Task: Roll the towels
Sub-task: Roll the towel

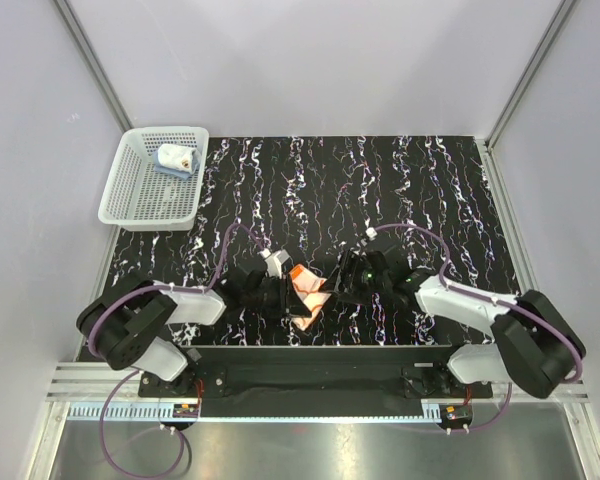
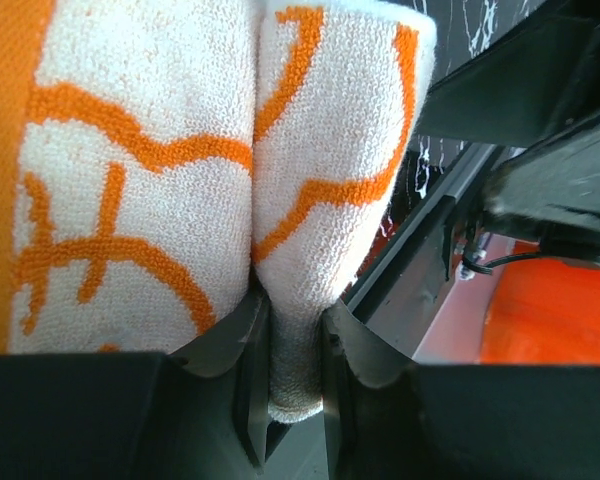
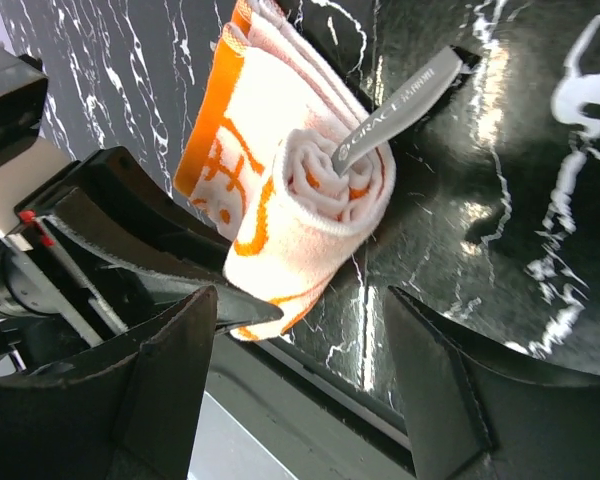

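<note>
The white towel [image 1: 309,290] with orange line print lies partly rolled at the near middle of the black marbled table. My left gripper [image 2: 292,320] is shut on a fold of this towel [image 2: 310,180], with cloth pinched between its jaws. In the right wrist view the towel's rolled end [image 3: 300,200] faces me, and a grey lettered tag [image 3: 400,100] sticks out of its core. My right gripper [image 3: 302,320] stands open just right of the roll, nothing between its fingers. The light blue towel [image 1: 176,160] sits bundled in the basket.
A white perforated basket [image 1: 140,195] stands at the table's far left corner. The table's near edge rail [image 3: 310,400] runs just in front of the roll. Grey walls close in the table on three sides.
</note>
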Robot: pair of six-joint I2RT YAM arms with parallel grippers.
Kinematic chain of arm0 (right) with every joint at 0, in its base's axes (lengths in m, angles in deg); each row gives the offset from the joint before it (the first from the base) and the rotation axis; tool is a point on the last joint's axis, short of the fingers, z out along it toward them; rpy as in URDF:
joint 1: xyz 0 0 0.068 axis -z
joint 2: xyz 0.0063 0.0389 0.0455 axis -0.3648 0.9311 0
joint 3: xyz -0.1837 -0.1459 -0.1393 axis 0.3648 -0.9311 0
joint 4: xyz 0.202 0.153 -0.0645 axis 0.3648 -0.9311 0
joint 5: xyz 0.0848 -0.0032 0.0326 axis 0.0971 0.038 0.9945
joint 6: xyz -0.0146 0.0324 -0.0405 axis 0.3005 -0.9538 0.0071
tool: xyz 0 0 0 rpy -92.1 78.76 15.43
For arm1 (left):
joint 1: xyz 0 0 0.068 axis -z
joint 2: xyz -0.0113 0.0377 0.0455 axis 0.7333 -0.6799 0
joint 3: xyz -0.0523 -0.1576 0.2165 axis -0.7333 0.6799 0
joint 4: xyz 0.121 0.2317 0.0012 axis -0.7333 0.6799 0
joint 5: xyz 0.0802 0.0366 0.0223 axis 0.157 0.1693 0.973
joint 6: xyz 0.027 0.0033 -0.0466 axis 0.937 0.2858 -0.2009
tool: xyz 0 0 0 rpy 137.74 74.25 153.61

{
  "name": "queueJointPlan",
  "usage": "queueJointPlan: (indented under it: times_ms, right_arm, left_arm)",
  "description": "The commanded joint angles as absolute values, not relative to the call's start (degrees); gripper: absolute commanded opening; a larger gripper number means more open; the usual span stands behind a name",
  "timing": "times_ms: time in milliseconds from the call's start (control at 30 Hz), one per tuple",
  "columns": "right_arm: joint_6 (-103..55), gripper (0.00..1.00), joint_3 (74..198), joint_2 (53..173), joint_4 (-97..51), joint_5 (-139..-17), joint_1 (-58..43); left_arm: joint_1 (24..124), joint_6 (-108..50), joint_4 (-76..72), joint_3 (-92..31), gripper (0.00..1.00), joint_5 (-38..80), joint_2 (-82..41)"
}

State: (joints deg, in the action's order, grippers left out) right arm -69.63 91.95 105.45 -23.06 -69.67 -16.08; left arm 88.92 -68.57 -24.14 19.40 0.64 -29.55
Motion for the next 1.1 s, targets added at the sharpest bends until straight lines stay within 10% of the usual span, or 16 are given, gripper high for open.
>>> queueJointPlan:
  times_ms: [0,467,733,1067]
  right_arm:
    - [-70.91,0.75,93.12,109.0,-16.0,-69.11,-17.72]
    - [-72.31,0.73,93.03,118.68,-7.57,-70.34,-19.04]
    - [-73.02,0.42,93.56,124.13,-4.13,-69.73,-19.12]
    - [-68.01,0.25,101.02,123.87,-22.04,-72.27,-19.12]
  left_arm:
    - [87.51,-70.93,-29.22,20.07,0.0,-3.34,-30.69]
    - [83.55,-77.35,-36.69,19.98,0.0,-11.25,-36.84]
    - [82.85,-78.85,-40.55,20.15,0.01,-14.59,-40.27]
    - [82.76,-69.28,-21.34,16.82,0.49,-8.02,-32.55]
